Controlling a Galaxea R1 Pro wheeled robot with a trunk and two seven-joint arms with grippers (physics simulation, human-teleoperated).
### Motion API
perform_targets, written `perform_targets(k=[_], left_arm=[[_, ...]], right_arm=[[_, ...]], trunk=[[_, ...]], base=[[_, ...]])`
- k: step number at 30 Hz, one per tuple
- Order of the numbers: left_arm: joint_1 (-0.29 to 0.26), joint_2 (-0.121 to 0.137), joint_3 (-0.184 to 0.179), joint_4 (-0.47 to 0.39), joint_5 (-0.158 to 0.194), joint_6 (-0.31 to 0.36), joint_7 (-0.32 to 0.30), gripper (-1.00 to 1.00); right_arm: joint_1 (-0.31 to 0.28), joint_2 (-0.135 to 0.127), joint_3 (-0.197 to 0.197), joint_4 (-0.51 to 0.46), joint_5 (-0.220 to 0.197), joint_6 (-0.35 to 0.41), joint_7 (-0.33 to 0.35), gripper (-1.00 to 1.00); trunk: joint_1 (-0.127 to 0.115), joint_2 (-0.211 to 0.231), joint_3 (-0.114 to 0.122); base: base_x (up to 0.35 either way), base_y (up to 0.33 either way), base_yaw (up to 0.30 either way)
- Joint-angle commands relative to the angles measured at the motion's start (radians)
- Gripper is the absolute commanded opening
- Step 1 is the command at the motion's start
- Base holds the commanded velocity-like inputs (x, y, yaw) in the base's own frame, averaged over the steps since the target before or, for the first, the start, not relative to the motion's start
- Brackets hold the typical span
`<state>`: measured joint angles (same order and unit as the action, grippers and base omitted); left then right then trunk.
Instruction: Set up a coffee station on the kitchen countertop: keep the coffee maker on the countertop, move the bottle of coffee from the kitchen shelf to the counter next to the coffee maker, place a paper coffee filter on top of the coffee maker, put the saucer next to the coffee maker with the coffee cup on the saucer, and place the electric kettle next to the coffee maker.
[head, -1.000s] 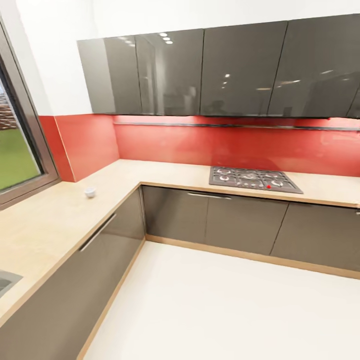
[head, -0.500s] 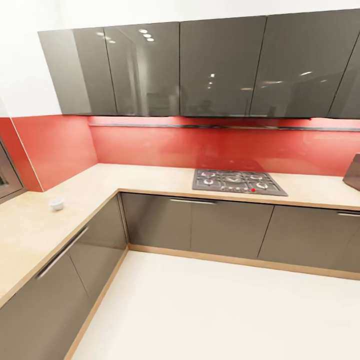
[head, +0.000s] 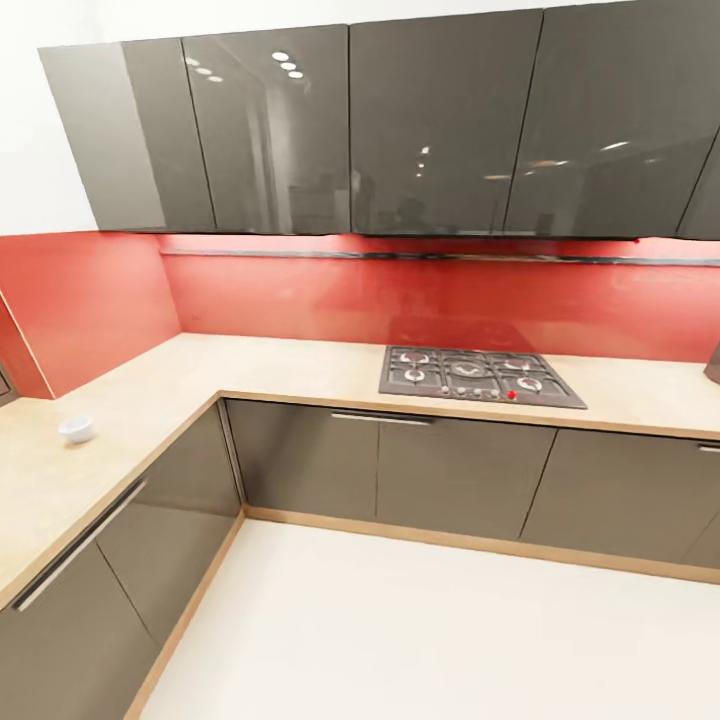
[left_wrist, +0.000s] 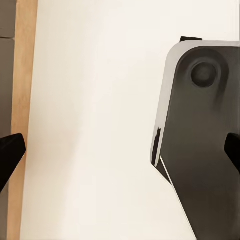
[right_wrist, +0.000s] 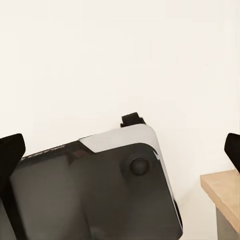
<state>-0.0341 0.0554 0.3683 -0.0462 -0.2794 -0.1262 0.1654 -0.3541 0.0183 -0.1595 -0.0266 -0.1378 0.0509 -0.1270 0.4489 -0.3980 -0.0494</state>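
Head view: L-shaped counter (head: 250, 365) w/ red backsplash, grey upper cabinets (head: 400, 125). Small white coffee cup (head: 77, 429) sits alone on the counter's left run, set back from its front edge. Hob (head: 478, 376) on the back run. Left gripper (left_wrist: 120, 150) & right gripper (right_wrist: 120, 145): both spread wide, nothing between the fingers, above pale floor (head: 420, 630) & the robot's dark base (left_wrist: 200, 150). Cup well apart from both.

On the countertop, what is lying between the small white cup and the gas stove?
In the head view, only bare beige countertop runs from the white cup around the corner to the gas stove; nothing stands on that stretch.
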Motion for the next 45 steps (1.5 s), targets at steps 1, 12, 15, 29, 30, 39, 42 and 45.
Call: perform_targets(k=[1,12,15,29,30,39,42,45], left_arm=[[-0.001,0.000,0.008,0.002,-0.011,-0.004,0.003,1.00],[-0.001,0.000,0.004,0.003,-0.011,-0.004,0.003,1.00],[-0.001,0.000,0.002,0.003,-0.011,-0.005,0.003,1.00],[-0.001,0.000,-0.002,0.003,-0.012,-0.005,0.003,1.00],[-0.001,0.000,-0.001,0.003,-0.012,-0.005,0.003,1.00],[-0.001,0.000,0.004,0.003,-0.011,-0.005,0.004,1.00],[-0.001,0.000,0.004,0.003,-0.011,-0.006,0.004,1.00],[-0.001,0.000,0.005,0.003,-0.011,-0.006,0.004,1.00]], right_arm=[[0.000,0.001,-0.003,-0.002,-0.005,0.005,-0.003,1.00],[0.000,0.002,-0.003,-0.001,-0.005,0.004,-0.003,1.00],[0.000,0.002,-0.003,-0.001,-0.005,0.004,-0.003,1.00],[0.000,0.001,-0.003,-0.001,-0.003,0.006,0.000,1.00],[0.000,0.001,-0.003,-0.001,-0.003,0.006,0.000,1.00],[0.000,-0.008,-0.002,-0.001,0.003,0.007,0.094,1.00],[0.000,-0.028,-0.002,-0.001,0.014,0.008,0.150,1.00],[0.000,-0.037,-0.002,-0.001,0.017,0.008,0.163,1.00]], trunk=[[0.001,-0.002,-0.002],[0.001,-0.002,-0.002],[0.001,-0.002,-0.002],[0.001,-0.002,-0.002],[0.001,-0.002,-0.002],[0.001,-0.002,-0.008],[0.001,-0.002,-0.011],[0.001,-0.002,-0.014]], base=[[0.328,-0.081,0.000],[0.332,-0.024,0.000],[0.334,-0.001,0.000],[0.334,-0.002,0.000],[0.334,-0.048,0.028],[0.334,-0.103,0.106],[0.333,-0.122,0.178],[0.323,-0.141,0.218]])
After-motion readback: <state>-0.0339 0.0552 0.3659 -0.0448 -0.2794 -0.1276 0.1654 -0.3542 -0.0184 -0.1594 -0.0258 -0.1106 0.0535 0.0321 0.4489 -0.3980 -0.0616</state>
